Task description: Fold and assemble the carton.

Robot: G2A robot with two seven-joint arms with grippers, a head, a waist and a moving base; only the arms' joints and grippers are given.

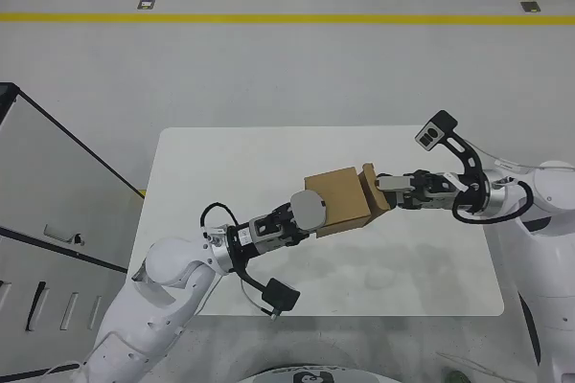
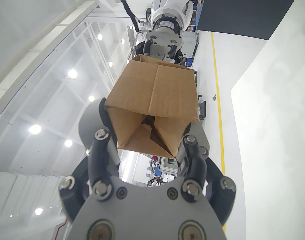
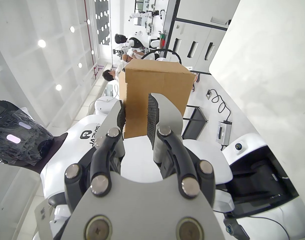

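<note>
A brown carton (image 1: pixel 337 196) is held in the air over the white table (image 1: pixel 259 158), between my two grippers. My left gripper (image 1: pixel 305 213) is at its near-left end. In the left wrist view the fingers (image 2: pixel 103 118) stand wide apart and press on both sides of the carton's (image 2: pixel 152 88) half-folded end flaps, so the gripper (image 2: pixel 150 128) is shut on it. My right gripper (image 1: pixel 391 194) is at the carton's far-right end, where a flap stands up. In the right wrist view that gripper (image 3: pixel 137 116) is open: the flap's edge rests against one finger (image 3: pixel 120 116), clear of the other.
A grey cabinet (image 1: pixel 38 182) stands to the left of the table. The table's front edge (image 1: pixel 364 314) runs just below the left arm. Bare tabletop lies on all sides under the carton.
</note>
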